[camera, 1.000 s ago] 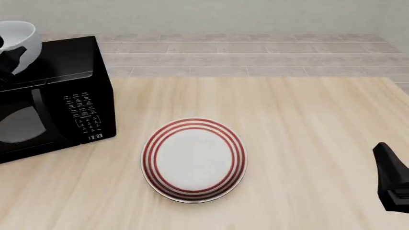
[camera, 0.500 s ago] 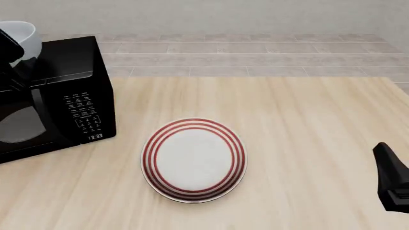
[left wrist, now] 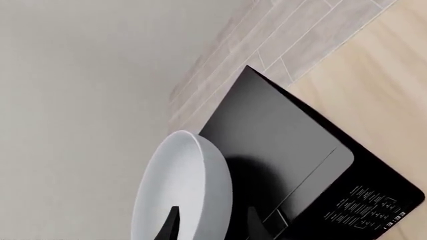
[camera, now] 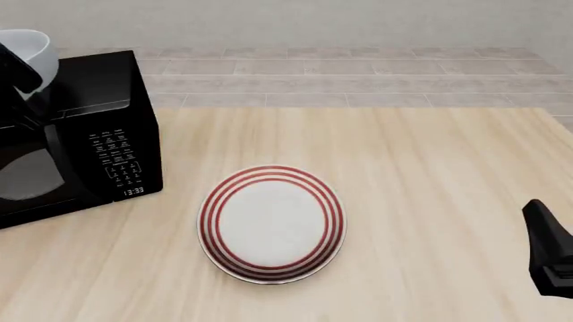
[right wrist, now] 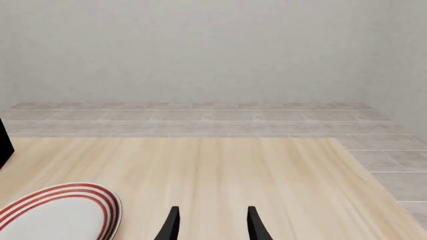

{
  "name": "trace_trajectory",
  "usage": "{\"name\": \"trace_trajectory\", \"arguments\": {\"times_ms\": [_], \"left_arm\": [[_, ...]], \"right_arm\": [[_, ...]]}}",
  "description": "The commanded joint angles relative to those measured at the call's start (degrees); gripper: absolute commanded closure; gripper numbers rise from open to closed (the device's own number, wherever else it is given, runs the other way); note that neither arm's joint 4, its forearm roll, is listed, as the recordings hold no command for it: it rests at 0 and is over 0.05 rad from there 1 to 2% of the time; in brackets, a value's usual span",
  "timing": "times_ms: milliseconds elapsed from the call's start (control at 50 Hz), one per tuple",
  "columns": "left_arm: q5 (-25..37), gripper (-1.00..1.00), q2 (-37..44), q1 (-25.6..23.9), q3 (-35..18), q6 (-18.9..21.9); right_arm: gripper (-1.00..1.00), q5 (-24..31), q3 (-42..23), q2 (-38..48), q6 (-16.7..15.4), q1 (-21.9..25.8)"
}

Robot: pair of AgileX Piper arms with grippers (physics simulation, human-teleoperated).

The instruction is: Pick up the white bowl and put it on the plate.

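The white bowl (camera: pixel 34 44) sits on top of the black microwave, at the far left edge of the front view. My left gripper (camera: pixel 15 68) is at the bowl, dark against its near side. In the left wrist view the bowl (left wrist: pixel 175 190) fills the lower middle, and the left gripper (left wrist: pixel 213 227) is open with one finger on each side of the bowl's wall. The plate (camera: pixel 271 223), white with red rings, lies flat on the table in front of the microwave. My right gripper (right wrist: pixel 212 225) is open and holds nothing, low at the right edge (camera: pixel 537 215), well apart from the plate (right wrist: pixel 60 212).
The black microwave (camera: pixel 85 134) stands on the table's left side with its door and keypad facing the plate. Its top (left wrist: pixel 280 135) shows dark beside the bowl. The wooden table (camera: pixel 430 168) ends at a tiled floor strip (camera: pixel 358 74) behind.
The left gripper has shifted up across the bowl at the microwave's top and now covers more of it. The plate and the right arm have not moved.
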Motion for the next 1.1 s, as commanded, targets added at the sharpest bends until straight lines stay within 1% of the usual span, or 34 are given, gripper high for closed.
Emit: {"name": "trace_trajectory", "arguments": {"times_ms": [20, 60, 160, 400, 780, 800, 940, 980, 1020, 1100], "left_arm": [[-1.54, -1.0, 2.51, 0.89, -0.29, 0.02], [-1.47, -1.0, 3.43, 1.31, -1.05, -0.28], [-2.42, -1.0, 4.0, 1.5, -0.4, 0.09], [-2.96, -1.0, 5.98, 2.31, -1.68, -0.37], [-4.53, -1.0, 7.94, 2.45, -0.87, -0.57], [-4.67, 1.0, 7.89, 2.36, -0.62, -0.56], [-4.31, 1.0, 7.44, 2.37, -1.14, -0.78], [-5.91, 1.0, 6.92, 2.4, -0.41, 0.2], [-4.57, 1.0, 6.63, 2.29, -1.15, -0.4], [-3.85, 1.0, 5.31, 1.72, -0.91, -0.48]], "right_arm": [[-1.0, -0.01, 0.0, 0.02, 0.0, 0.0], [-1.0, 0.01, 0.0, -0.01, -0.01, 0.0], [-1.0, -0.01, 0.0, 0.01, 0.01, 0.01], [-1.0, 0.0, 0.0, 0.0, 0.01, -0.01], [-1.0, 0.0, 0.0, -0.01, -0.01, -0.01], [-1.0, 0.0, 0.0, 0.0, 0.0, 0.0], [-1.0, -0.01, 0.0, 0.03, 0.0, 0.0], [-1.0, -0.01, 0.0, 0.02, -0.01, 0.0], [-1.0, 0.0, 0.0, -0.01, -0.01, 0.0], [-1.0, -0.02, 0.0, 0.03, 0.0, 0.01]]}}
